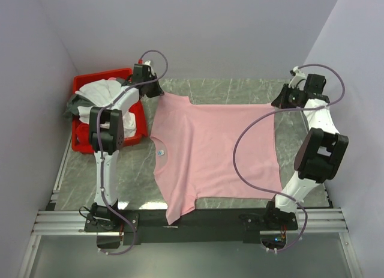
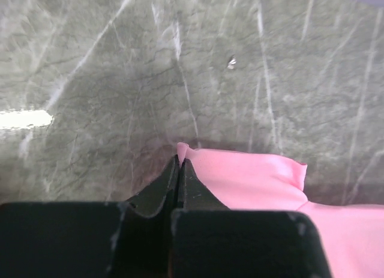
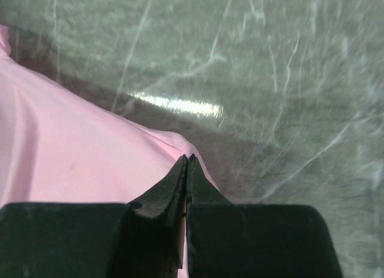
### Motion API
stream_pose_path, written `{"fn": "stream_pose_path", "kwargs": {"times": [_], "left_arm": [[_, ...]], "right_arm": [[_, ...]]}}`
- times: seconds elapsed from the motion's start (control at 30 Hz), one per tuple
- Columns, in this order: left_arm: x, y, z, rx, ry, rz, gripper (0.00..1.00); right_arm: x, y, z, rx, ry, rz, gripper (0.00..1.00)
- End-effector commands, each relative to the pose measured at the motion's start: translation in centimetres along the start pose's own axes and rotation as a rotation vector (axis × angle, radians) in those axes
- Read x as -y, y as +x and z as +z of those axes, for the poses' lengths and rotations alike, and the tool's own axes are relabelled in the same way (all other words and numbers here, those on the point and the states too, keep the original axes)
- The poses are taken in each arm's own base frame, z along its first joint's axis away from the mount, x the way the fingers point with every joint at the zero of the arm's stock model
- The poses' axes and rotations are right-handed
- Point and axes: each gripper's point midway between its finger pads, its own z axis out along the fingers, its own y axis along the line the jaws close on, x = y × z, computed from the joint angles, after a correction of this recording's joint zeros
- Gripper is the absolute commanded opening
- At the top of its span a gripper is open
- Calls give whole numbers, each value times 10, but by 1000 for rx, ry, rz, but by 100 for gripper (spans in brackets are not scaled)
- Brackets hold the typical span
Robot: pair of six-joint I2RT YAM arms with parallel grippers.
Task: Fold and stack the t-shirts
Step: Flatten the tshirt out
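Two corners of the pink shirt (image 1: 210,146) are pinched, one by each gripper. The left gripper (image 1: 155,87) is shut on the far sleeve, at the upper left of the top view. The right gripper (image 1: 278,102) is shut on the far hem corner, at the upper right. The pink shirt lies flat on the table (image 1: 240,89) in the middle of the picture, neck to the left and hem to the right, so its long side runs left to right. All the rest of it lies below the jaws, toward the bottom of the picture. So I think the next move brings both corners down that way together. Other shirts (image 1: 99,90) sit in the bin (image 1: 81,84) at the upper left.
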Motion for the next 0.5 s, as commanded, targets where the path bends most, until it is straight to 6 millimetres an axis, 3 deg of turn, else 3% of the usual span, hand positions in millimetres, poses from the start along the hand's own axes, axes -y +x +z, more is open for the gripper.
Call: {"fn": "stream_pose_path", "kwargs": {"times": [0.0, 0.27, 0.37, 0.4, 0.47], "left_arm": [[23, -43, -34, 124, 38, 38, 0], [36, -59, -60, 179, 84, 53, 0], [51, -75, -86, 245, 134, 69, 0], [61, -87, -106, 287, 155, 78, 0], [73, -95, -126, 329, 189, 93, 0]], "right_arm": [[-7, -29, -17, 108, 13, -105, 0], [-26, -42, -47, 154, 15, -179, 0], [-40, -49, -68, 187, 13, -222, 0], [-49, -55, -82, 212, 16, -250, 0], [-61, -64, -101, 248, 18, -291, 0]]}}
